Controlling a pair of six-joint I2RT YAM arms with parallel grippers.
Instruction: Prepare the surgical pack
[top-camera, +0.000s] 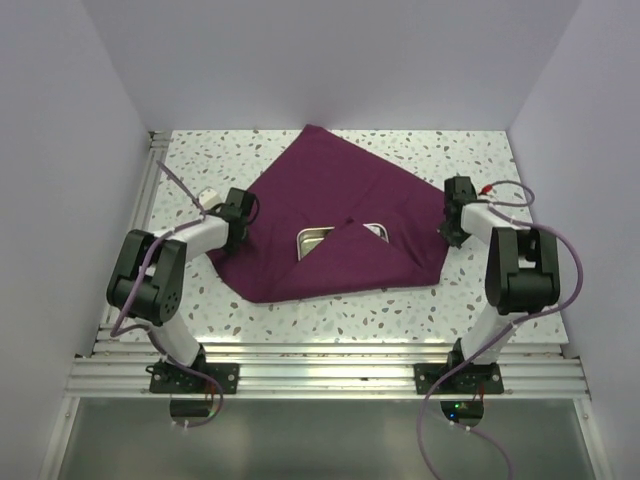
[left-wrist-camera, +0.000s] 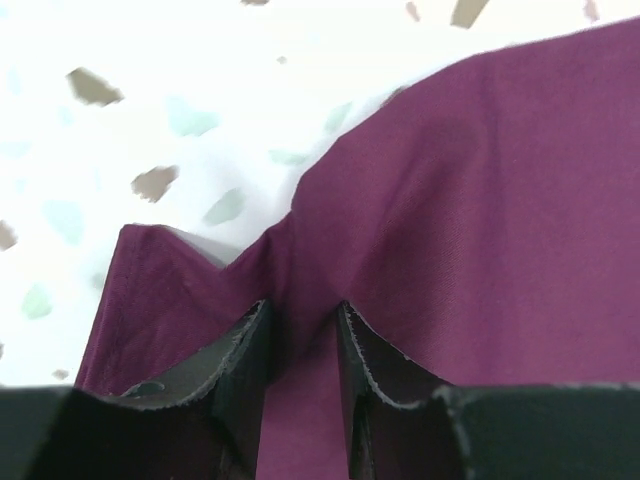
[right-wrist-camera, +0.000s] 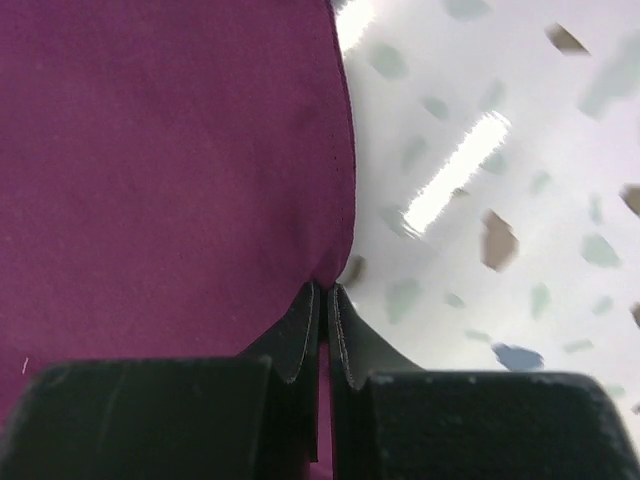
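When looking down from above, find the surgical pack (top-camera: 330, 200) opened out as a plum-purple sheet on the speckled desk (top-camera: 480, 160), draped over a metal tray (top-camera: 312, 240) near its middle. Near side of the tray: lower flap folded up over it to a point, leaving only two bits of rim bare. Beyond the tray: back corner of the cloth lying flat, pointing away from the arms. Left of the tray: left pincer (top-camera: 238, 215) at the sheet's left corner, pinching a raised fold of cloth. Seen from its wrist, fingers (left-wrist-camera: 245, 345) not fully together, with fabric bunched up between them and a small flap standing up to one side. Right of the tray: right pincer (top-camera: 452, 222) at the sheet's right corner, pressed almost together on the hem. Seen from its wrist, fingertips (right-wrist-camera: 305, 320) nipping the very edge of the cloth, with bare desk just beside. Both pincers well apart from the tray itself.
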